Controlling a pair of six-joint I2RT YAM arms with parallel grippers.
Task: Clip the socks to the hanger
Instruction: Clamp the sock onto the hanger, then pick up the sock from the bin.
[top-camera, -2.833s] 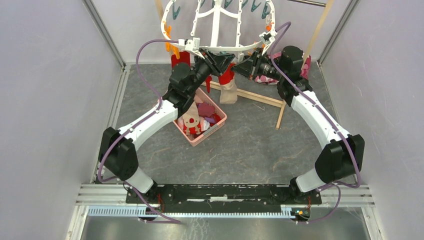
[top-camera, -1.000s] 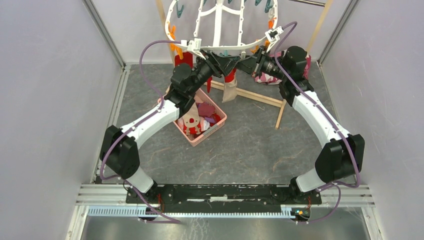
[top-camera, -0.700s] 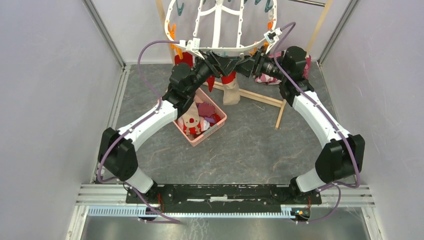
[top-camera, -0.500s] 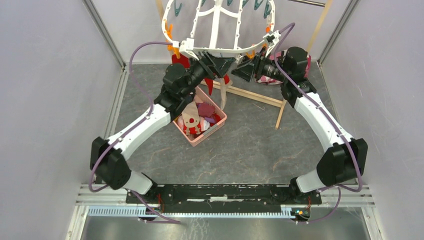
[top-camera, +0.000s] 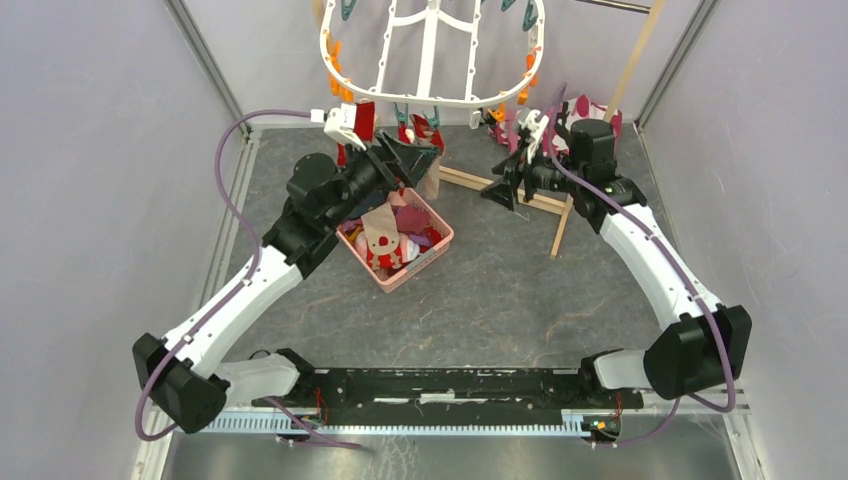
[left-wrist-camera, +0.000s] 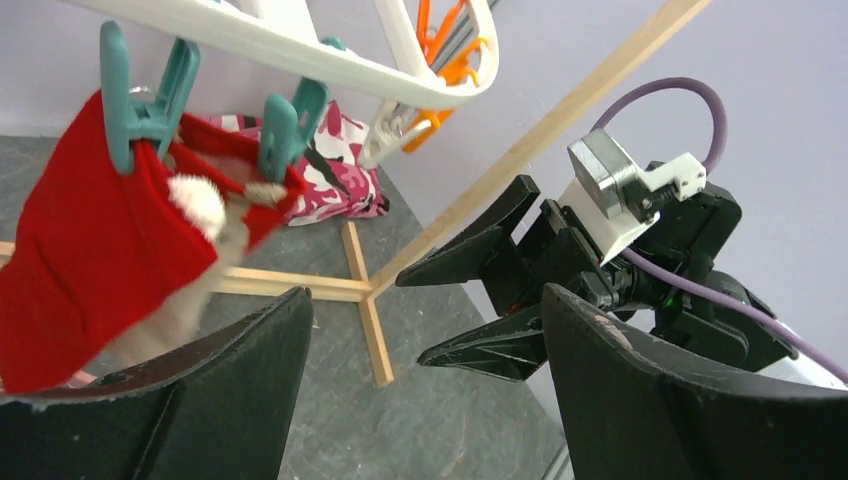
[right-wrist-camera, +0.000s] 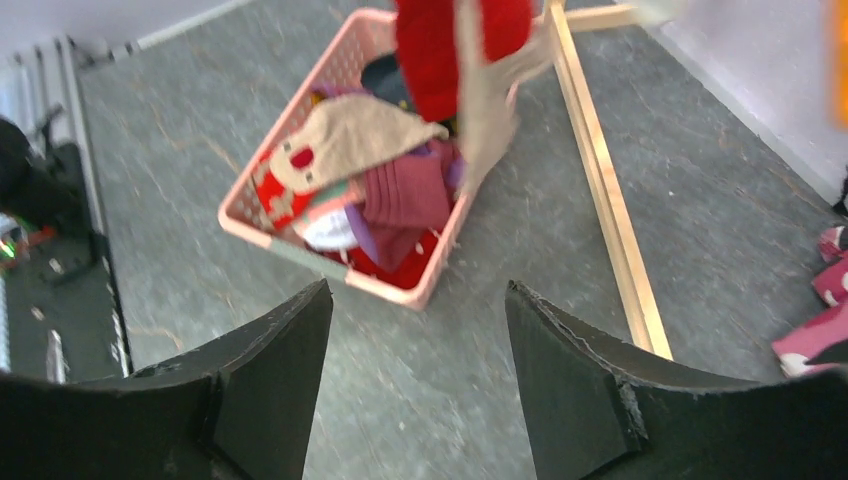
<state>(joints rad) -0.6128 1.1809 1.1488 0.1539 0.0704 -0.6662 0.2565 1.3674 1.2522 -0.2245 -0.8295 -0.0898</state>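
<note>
Hanger (top-camera: 429, 55) hangs at 12 o'clock over the desk (top-camera: 500, 290), a red sock (left-wrist-camera: 80, 270) pegged to its near rim. Left gripper (left-wrist-camera: 425, 295), released and empty, sits near that sock; right gripper (right-wrist-camera: 418, 287), also released, at 1 o'clock. More socks (top-camera: 385, 235) fill the pink basket (top-camera: 425, 262)

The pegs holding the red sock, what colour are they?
Teal; the pegs show best in the left wrist view.
</note>
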